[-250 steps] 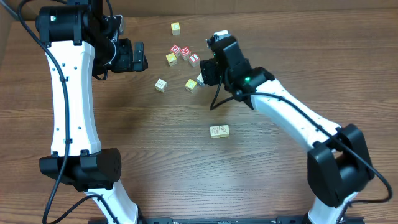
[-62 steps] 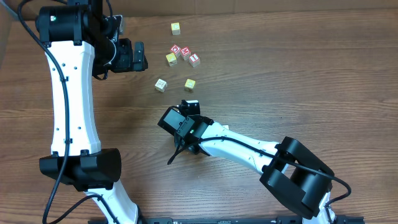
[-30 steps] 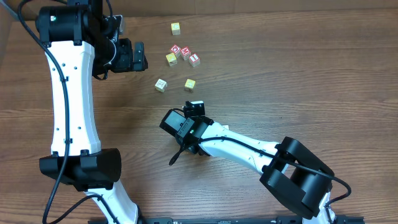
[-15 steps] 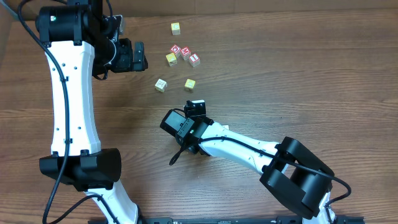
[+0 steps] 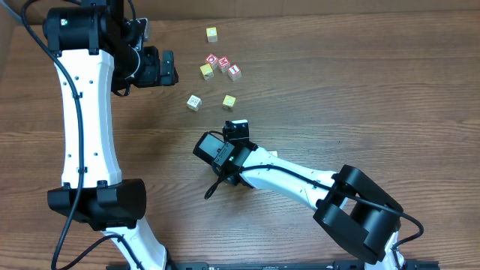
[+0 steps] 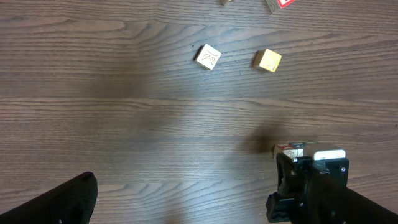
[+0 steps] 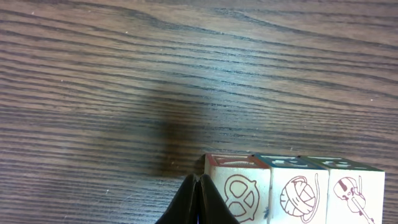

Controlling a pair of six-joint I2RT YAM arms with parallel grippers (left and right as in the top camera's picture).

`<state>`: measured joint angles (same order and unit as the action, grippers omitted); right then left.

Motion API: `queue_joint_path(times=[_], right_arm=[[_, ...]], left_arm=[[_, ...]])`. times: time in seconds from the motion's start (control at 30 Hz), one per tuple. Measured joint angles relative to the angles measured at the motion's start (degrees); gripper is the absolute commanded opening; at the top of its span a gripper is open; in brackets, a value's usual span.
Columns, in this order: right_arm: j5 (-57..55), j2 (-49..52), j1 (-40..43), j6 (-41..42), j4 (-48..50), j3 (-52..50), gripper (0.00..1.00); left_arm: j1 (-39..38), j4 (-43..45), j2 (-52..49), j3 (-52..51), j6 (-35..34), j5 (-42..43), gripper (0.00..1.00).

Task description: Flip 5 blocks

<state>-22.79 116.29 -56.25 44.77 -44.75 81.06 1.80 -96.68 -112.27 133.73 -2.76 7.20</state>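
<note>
In the right wrist view three pale blocks stand side by side in a row: one with a pretzel drawing (image 7: 239,186), one with a yarn ball (image 7: 292,190), one with a violin (image 7: 354,193). My right gripper (image 7: 199,190) is shut and empty, its tips low by the pretzel block's left side. From overhead that arm covers the row, and the right gripper (image 5: 211,191) points toward the near side. A cream block (image 5: 194,102) and a yellow block (image 5: 229,102) lie farther back. My left gripper (image 5: 171,67) hangs open and empty at the far left.
Three red-faced cubes (image 5: 223,64) and a yellow cube (image 5: 206,70) cluster at the back, with another yellow cube (image 5: 212,34) beyond them. The left wrist view shows the cream block (image 6: 208,56), the yellow block (image 6: 268,60) and the right arm's wrist (image 6: 314,183).
Since the oldest frame the right arm has swung from the far cluster to the row in the middle. Over the last second it has barely shifted. The left arm has not moved.
</note>
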Motion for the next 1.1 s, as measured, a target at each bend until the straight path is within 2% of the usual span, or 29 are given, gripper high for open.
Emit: queue_joint_path(times=[0.33, 0.53, 0.63, 0.83, 1.1], right_arm=[[-0.1, 0.0, 0.0, 0.0, 0.1, 0.0, 0.06], [0.0, 0.0, 0.0, -1.2, 1.6, 0.3, 0.20], [0.1, 0.0, 0.3, -3.6, 1.0, 2.2, 0.39], [0.4, -0.9, 3.1, -6.0, 2.9, 8.0, 0.66], [7.0, -2.3, 12.7, -7.0, 12.2, 9.7, 0.75]], left_arm=[[0.0, 0.0, 0.0, 0.0, 0.0, 0.0, 1.00], [0.0, 0.0, 0.0, 0.0, 0.0, 0.0, 1.00], [0.0, 0.0, 0.0, 0.0, 0.0, 0.0, 1.00], [0.0, 0.0, 0.0, 0.0, 0.0, 0.0, 1.00], [0.0, 0.0, 0.0, 0.0, 0.0, 0.0, 1.00]])
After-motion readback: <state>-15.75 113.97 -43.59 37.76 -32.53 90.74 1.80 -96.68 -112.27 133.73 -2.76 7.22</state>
